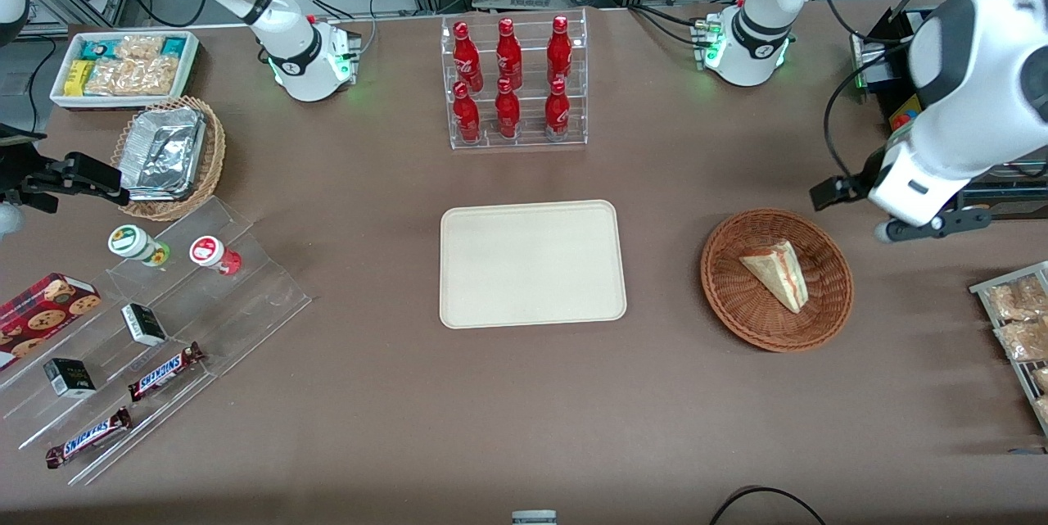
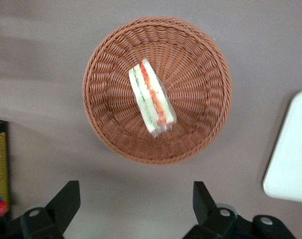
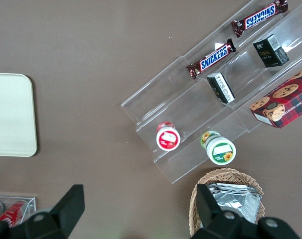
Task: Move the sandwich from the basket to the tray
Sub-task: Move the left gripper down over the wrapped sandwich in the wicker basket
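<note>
The sandwich [image 1: 778,273] [image 2: 151,97], a pale wedge with red and green filling, lies in the round reddish-brown wicker basket [image 1: 725,300] [image 2: 201,79]. The cream tray [image 1: 532,263] [image 2: 293,149] sits bare at the table's middle, beside the basket. My left gripper [image 1: 851,214] [image 2: 135,185] hangs above the table next to the basket, toward the working arm's end. Its fingers [image 2: 66,196] are spread wide open with only bare table between them.
A clear rack of red bottles [image 1: 516,83] stands farther from the front camera than the tray. Toward the parked arm's end are a tan basket of foil containers [image 1: 168,152], a white snack bin [image 1: 123,66] and an acrylic stand [image 1: 147,320]. Snack packets [image 1: 1019,328] lie near the basket.
</note>
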Controlling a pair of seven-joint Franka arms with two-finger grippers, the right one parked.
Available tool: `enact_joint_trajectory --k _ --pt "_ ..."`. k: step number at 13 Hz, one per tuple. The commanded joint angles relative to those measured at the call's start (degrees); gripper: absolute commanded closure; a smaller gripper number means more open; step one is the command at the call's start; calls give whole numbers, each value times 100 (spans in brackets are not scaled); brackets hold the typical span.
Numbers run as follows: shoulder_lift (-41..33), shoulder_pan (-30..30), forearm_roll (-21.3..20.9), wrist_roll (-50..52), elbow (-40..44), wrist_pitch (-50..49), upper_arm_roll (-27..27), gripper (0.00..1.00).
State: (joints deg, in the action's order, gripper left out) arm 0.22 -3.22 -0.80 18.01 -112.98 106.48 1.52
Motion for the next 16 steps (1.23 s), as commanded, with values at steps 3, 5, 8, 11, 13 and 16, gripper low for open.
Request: enact_joint_trajectory --k 3,5,8,11,13,16 --pt "522 -21 -60 1581 -312 1040 59 0" --pt "759 -30 -60 1993 -330 1383 59 0" --pt "962 -91 -174 2643 -409 1857 68 0" --pt "1068 -214 -437 3286 -540 2121 68 0" --pt "1042 -197 -465 3305 -794 2420 68 0" --pt "1007 -171 -465 3288 -1199 2807 68 0"
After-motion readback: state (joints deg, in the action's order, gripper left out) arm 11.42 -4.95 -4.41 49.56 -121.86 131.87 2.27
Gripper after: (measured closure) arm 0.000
